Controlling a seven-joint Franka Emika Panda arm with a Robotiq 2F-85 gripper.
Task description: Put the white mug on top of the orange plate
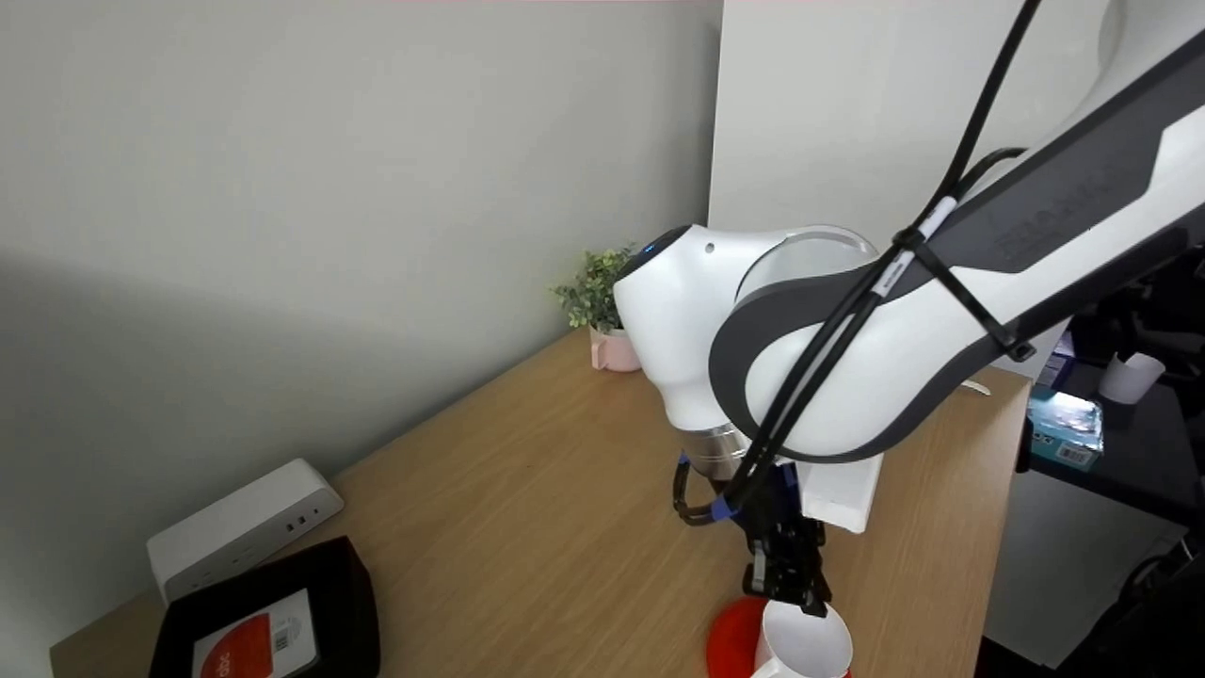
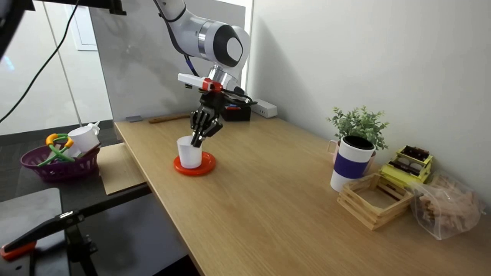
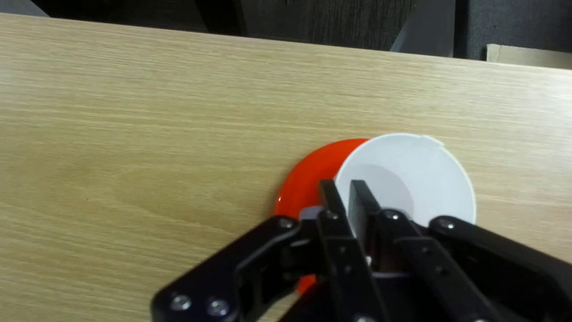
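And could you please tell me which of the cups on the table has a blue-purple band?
The tall cup by the crate; the white mug at the gripper is plain, and the pink mug shows no band.

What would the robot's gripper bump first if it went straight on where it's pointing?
Probably the white mug: the gripper points down at it, and one of its fingers seems to be inside. How deep it reaches is unclear.

The bench (image 2: 268, 199) is smooth, wood-grained; left of centre in an exterior view, the orange plate (image 2: 209, 163) looks glossy, the white mug (image 2: 188, 154) smooth; lower right, a bare-wood crate (image 2: 357, 206), clear-plastic bag (image 2: 447, 211).
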